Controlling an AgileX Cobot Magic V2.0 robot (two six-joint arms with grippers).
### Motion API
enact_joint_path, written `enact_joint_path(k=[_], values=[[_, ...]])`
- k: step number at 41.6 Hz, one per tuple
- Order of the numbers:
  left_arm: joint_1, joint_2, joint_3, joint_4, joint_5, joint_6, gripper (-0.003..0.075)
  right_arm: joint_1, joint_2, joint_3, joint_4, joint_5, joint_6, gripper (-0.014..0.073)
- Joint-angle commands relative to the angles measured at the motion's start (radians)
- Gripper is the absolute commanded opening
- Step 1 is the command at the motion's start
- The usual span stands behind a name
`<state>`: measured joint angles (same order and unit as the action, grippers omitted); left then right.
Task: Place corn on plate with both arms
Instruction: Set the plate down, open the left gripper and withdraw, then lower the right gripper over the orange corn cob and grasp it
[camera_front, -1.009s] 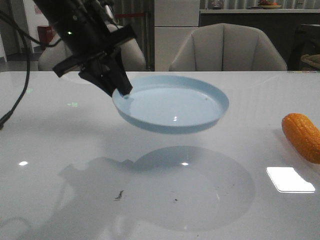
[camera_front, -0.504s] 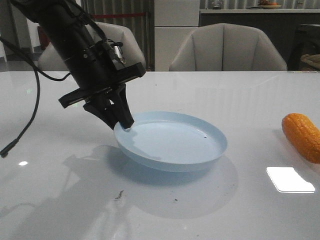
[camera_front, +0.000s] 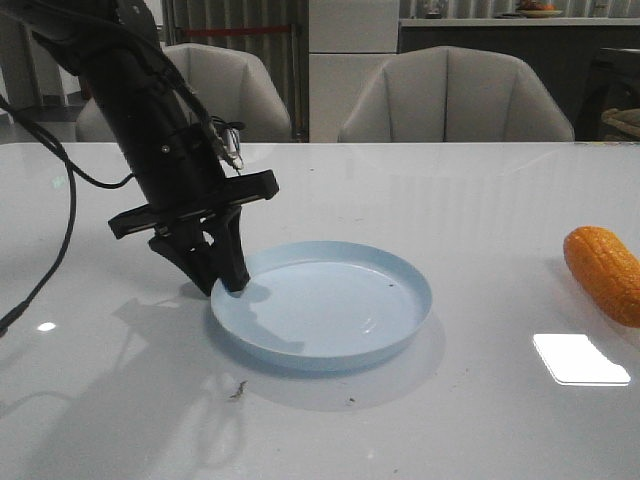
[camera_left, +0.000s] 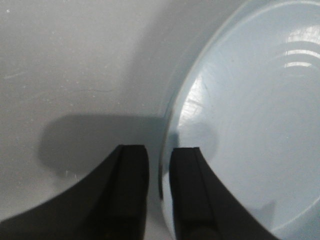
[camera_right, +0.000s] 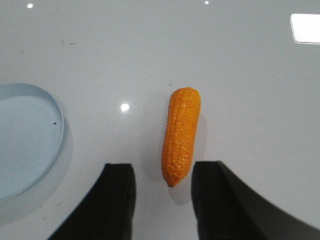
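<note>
The pale blue plate (camera_front: 330, 320) lies flat on the white table. My left gripper (camera_front: 230, 285) stands at its left rim. In the left wrist view the plate (camera_left: 250, 125) shows its rim between the two fingers of my left gripper (camera_left: 159, 150), with a narrow gap on each side, so the jaws are slightly open astride the rim. The orange corn (camera_front: 603, 272) lies on the table at the far right. In the right wrist view the corn (camera_right: 181, 135) lies lengthwise just ahead of my right gripper (camera_right: 162, 165), which is open and empty above it. The plate's edge (camera_right: 25, 140) shows there too.
Two pale armchairs (camera_front: 455, 95) stand behind the table's far edge. A black cable (camera_front: 60, 230) hangs from the left arm over the table's left side. Small dark specks (camera_front: 238, 390) lie on the table in front of the plate.
My left arm has lowered the plate from mid-air down to the table, where it now lies flat. The corn has not moved.
</note>
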<state>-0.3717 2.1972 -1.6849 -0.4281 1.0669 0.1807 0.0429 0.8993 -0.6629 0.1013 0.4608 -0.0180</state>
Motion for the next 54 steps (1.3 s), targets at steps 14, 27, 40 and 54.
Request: enact_joint_path(k=[14,27,40,54], values=[[-0.004,-0.067,-0.298,-0.022,0.089,0.007,0.0469,0.001,-0.006,-0.036,0.003,-0.071,-0.003,0.0393],[0.006,-0.144,-0.534,0.247,0.038,0.005,0.0469,0.001,-0.006,-0.036,0.003,-0.067,-0.003,0.0393],[0.085,-0.381,-0.420,0.473,-0.095,-0.100,0.0469,0.001,-0.006,-0.036,0.003,-0.067,-0.003,0.0393],[0.222,-0.773,0.295,0.428,-0.487,-0.100,0.0469,0.001,-0.005,-0.036,0.003,-0.057,0.018,0.0452]])
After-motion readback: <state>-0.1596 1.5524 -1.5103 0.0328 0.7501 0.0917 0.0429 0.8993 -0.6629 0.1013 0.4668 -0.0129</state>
